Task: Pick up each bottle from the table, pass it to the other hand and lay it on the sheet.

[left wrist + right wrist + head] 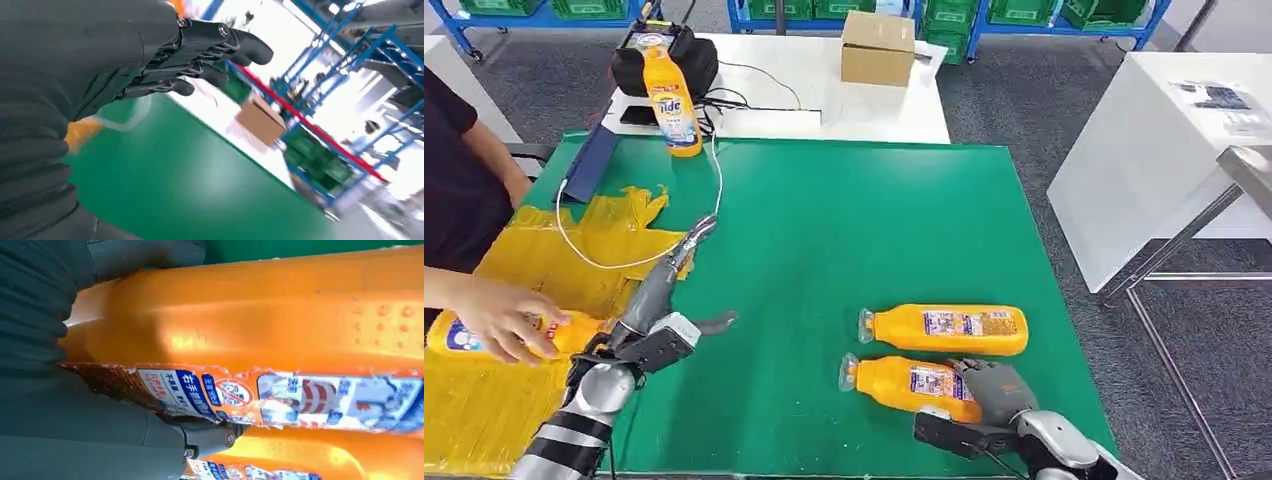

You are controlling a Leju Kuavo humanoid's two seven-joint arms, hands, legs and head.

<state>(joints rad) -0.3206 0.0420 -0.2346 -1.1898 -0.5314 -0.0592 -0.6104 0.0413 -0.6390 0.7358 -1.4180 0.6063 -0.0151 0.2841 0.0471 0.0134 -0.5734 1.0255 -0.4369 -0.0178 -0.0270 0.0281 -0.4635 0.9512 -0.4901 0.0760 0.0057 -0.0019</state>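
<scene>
Green mat [824, 230]: our right hand [999, 392] apparently grips the nearer bottle [909, 385]; left hand [669, 275], fingers spread, holds nothing beside the yellow sheet [544, 260].

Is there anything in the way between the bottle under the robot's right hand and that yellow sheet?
Mostly open green mat. The near bottle under the right hand would pass the left hand; a person's hand rests on a bottle on the yellow sheet.

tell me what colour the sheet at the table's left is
Yellow sheet, clearest in the head view.
</scene>
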